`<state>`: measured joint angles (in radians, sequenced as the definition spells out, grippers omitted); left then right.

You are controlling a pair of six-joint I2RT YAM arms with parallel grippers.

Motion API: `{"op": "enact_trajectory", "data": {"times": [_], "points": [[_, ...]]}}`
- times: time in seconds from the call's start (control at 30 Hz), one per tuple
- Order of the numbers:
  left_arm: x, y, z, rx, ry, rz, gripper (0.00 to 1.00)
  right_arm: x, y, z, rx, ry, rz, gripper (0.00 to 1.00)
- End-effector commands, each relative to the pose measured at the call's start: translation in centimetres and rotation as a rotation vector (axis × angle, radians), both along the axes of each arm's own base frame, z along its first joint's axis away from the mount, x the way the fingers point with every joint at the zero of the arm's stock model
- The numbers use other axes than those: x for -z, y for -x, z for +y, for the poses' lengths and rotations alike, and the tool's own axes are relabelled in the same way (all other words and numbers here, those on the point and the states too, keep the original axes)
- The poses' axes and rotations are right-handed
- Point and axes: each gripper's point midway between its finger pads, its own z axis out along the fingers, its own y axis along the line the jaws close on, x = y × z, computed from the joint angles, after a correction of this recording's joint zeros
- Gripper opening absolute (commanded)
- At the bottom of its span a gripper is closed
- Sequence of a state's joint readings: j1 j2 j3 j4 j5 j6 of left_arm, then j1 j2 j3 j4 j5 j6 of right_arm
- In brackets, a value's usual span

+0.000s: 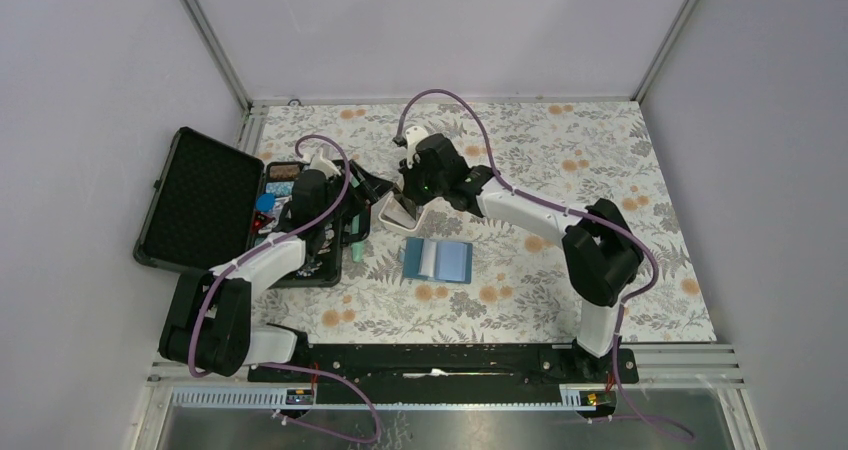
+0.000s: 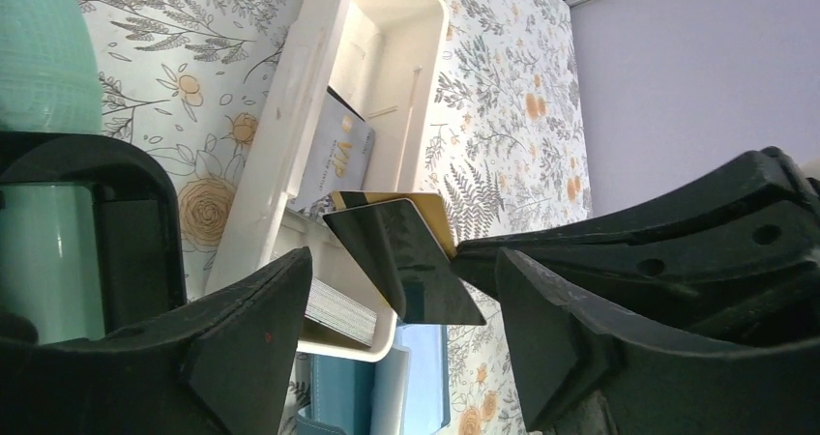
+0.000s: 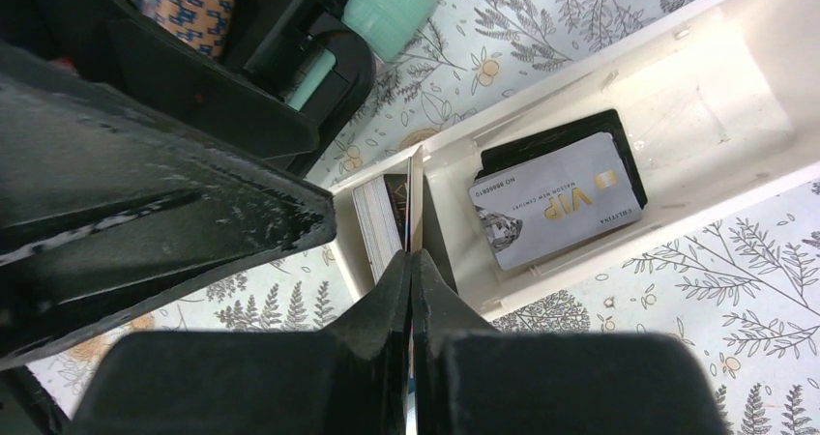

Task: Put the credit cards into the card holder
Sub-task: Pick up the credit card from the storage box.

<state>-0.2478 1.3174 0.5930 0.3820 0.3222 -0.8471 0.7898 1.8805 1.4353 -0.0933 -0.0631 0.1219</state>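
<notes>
Right gripper clamps credit cards (dark plus gold) above white tray. Left gripper jaws apart, flanking them.

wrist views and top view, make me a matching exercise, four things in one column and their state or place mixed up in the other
1 left claw
2 right claw
3 card holder
4 silver vip card

a lies in the white tray
b shut on the credit cards
c spread open on the table
d open

Pairs: 1-d, 2-b, 3-c, 4-a
</notes>
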Motion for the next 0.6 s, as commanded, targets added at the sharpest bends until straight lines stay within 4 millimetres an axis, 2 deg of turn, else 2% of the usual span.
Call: {"op": "enact_trajectory", "data": {"times": [0.0,0.07,0.3,0.57], "points": [[-2.1,-0.4,-0.7,0.027,0.048,-0.068,0.73,-5.5,-0.4,0.0,0.014,-0.113,-0.109,0.00],[-2.1,-0.6,-0.7,0.025,0.056,-0.059,0.73,-5.9,-0.4,0.3,0.007,-0.136,-0.125,0.00],[-2.0,-1.1,-1.7,0.053,0.116,-0.039,0.76,-4.9,-0.3,0.6,-0.015,-0.126,-0.105,0.00],[-2.1,-1.0,-1.6,0.031,0.148,-0.051,0.76,-2.5,-0.5,0.3,-0.010,-0.058,-0.073,0.00]]}}
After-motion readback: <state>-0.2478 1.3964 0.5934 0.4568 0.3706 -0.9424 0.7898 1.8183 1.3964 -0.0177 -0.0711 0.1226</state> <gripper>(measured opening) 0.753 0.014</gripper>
